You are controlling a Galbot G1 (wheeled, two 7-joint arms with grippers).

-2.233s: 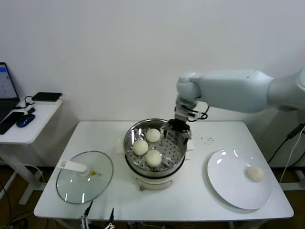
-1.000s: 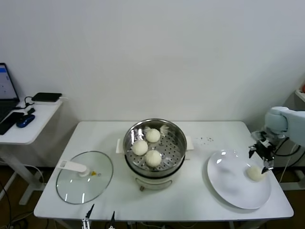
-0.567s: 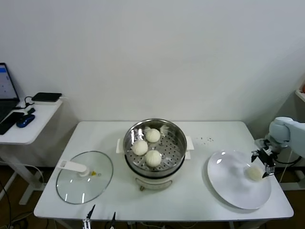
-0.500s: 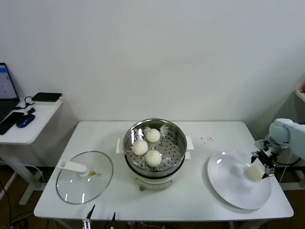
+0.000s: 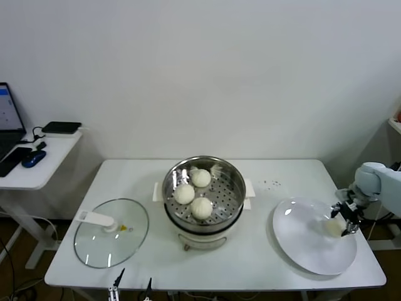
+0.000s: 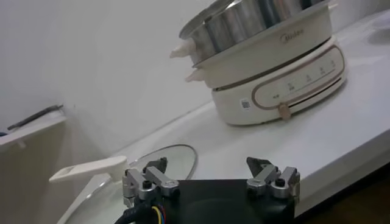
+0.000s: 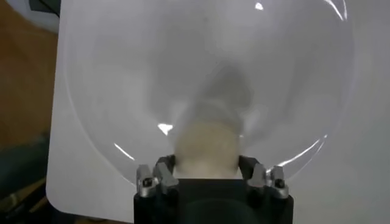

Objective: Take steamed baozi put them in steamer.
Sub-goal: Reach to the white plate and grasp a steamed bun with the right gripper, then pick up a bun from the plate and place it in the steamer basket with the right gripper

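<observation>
Three steamed baozi (image 5: 201, 178) (image 5: 184, 194) (image 5: 202, 207) lie in the perforated basket of the steamer (image 5: 188, 221) at the table's middle. A fourth baozi (image 5: 333, 226) (image 7: 207, 145) is over the white plate (image 5: 306, 246) at the right, and my right gripper (image 5: 342, 219) (image 7: 207, 163) is starting to close around it, one finger at each side. My left gripper (image 6: 207, 163) hangs open and empty low at the table's front edge, with the steamer (image 6: 268, 42) beyond it.
A glass lid (image 5: 111, 233) (image 6: 167, 157) with a white handle lies flat on the table's left. Dark crumbs (image 5: 272, 184) dot the table behind the plate. A side table (image 5: 37, 164) with a laptop and devices stands at the far left.
My right arm left the steamer, swung over to the plate and came down on the last baozi. Its fingers, wide apart half a second ago, are starting to close around the bun.
</observation>
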